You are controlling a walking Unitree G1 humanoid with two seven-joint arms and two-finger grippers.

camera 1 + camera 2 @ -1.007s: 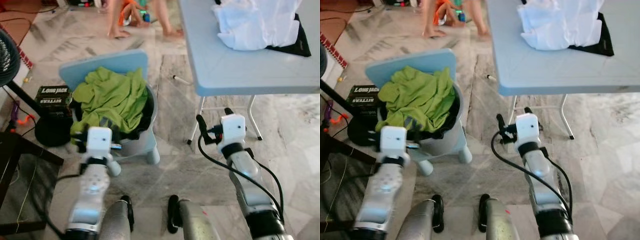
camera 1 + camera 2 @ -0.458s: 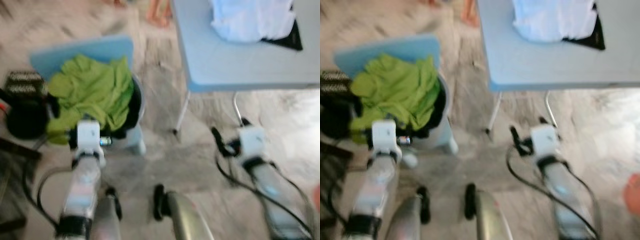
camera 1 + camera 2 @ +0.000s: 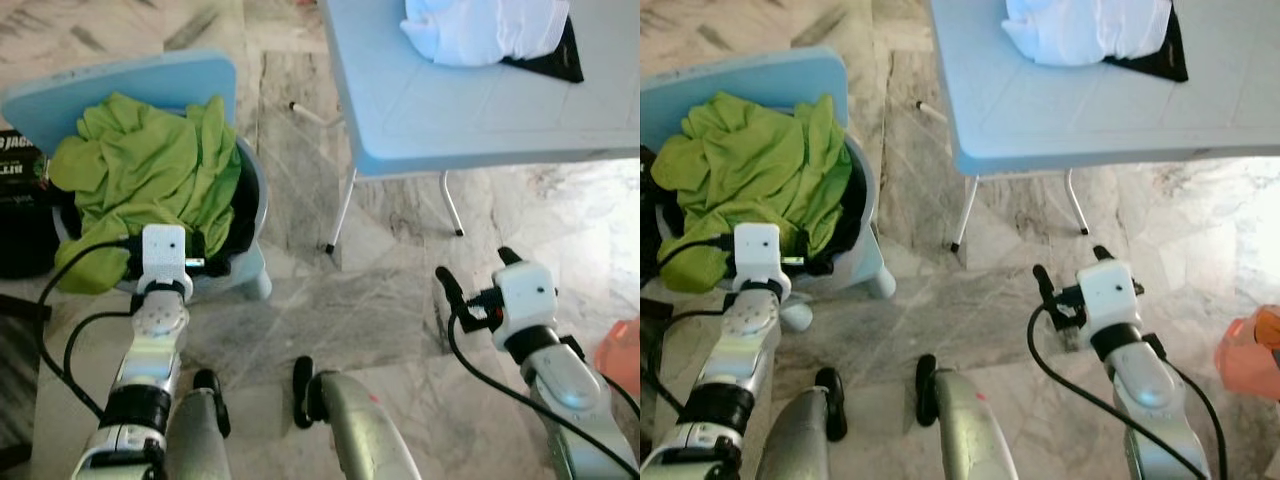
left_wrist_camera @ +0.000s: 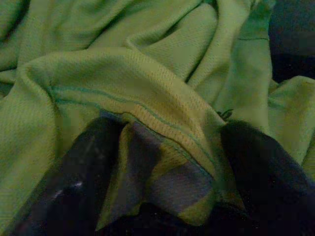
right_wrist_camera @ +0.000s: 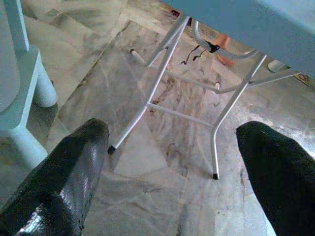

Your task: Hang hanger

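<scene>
L gripper [image 4: 170, 147] is down on the green cloth [image 3: 140, 170], which is heaped in the basket [image 3: 257, 190] on the blue chair [image 3: 120, 80]. Its fingers stand wide apart w/ a fold of cloth bulging up between them, not pinched yet. R gripper [image 5: 174, 142] hangs low over the floor, just in front of the table [image 3: 450, 110]. It's spread wide too and holds nothing; its cam looks at the table legs.

Hanger: can't tell where it is. It may sit under or inside the green cloth, but that's a guess. White cloth [image 3: 480, 25] lies on the table's far side, well apart from both arms.

Step in hand, as I read it: get hold of the garment/hanger in the basket w/ the L.

To do it well:
- Feel for sth rigid (hook or shoulder bar) rather than closing on loose fabric, which will slip and bunch.
- Close on the seam ridge if only cloth is reachable.
- Lift straight up and slow, so the basket doesn't drag off the chair.
- Keep the R clear of the table legs.
</scene>
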